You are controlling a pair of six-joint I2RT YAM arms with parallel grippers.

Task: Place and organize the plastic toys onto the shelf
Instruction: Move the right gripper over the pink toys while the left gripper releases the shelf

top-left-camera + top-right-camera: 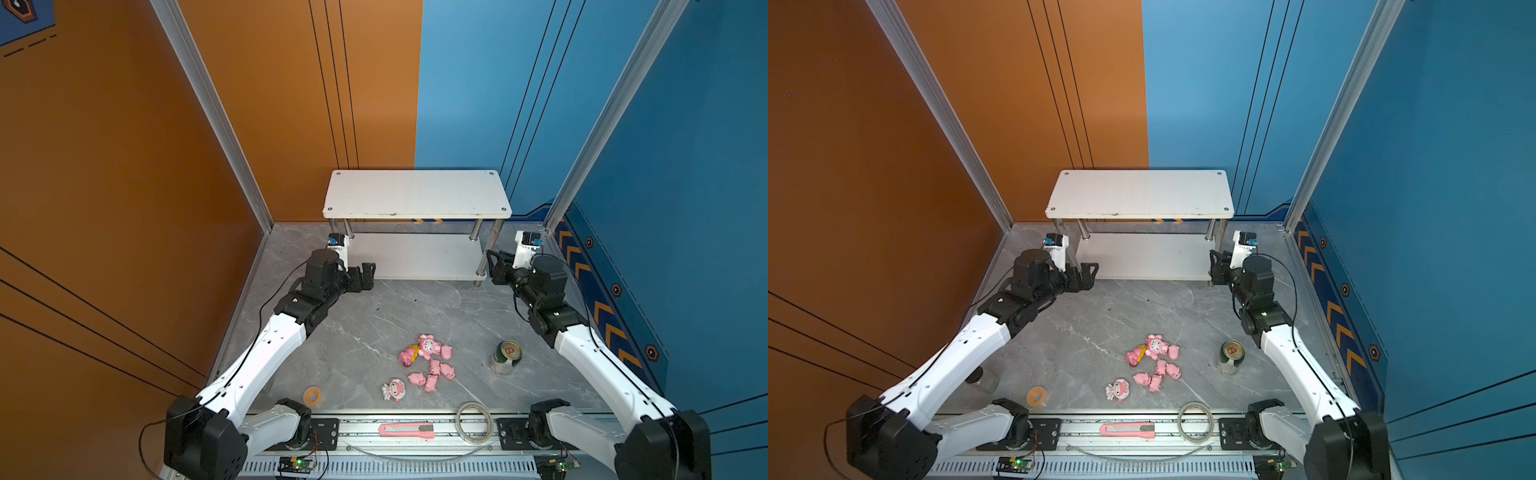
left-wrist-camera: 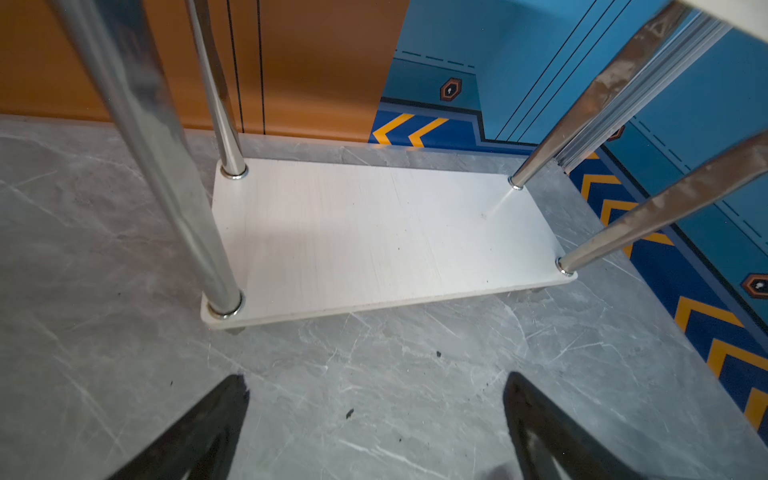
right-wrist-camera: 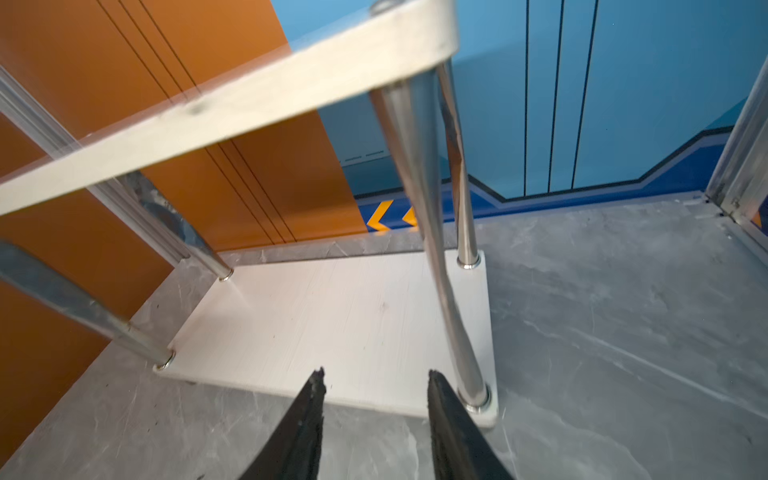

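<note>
The plastic toys lie in a loose heap on the grey table near the front middle: several tiny pink pigs [image 1: 434, 370] [image 1: 1158, 374], a pink-white figurine [image 1: 429, 347] [image 1: 1156, 347], a yellow-faced one [image 1: 412, 353] partly under it, and a white-pink one [image 1: 394, 390] [image 1: 1119, 390] lying apart. The shelf [image 1: 415, 193] [image 1: 1138, 193] stands at the back, both white tiers bare [image 2: 374, 237] [image 3: 332, 324]. My left gripper [image 1: 365, 276] [image 1: 1088, 276] [image 2: 376, 378] hovers wide open by its front left leg. My right gripper [image 1: 494, 266] [image 1: 1217, 266] [image 3: 376, 374] is open by the front right leg, holding nothing.
A green can [image 1: 506, 356] stands right of the toys. An orange tape roll [image 1: 313, 395] lies front left. A pink utility knife [image 1: 406, 430] and a clear tape ring [image 1: 476, 422] rest on the front rail. Walls close in on the left, right and back.
</note>
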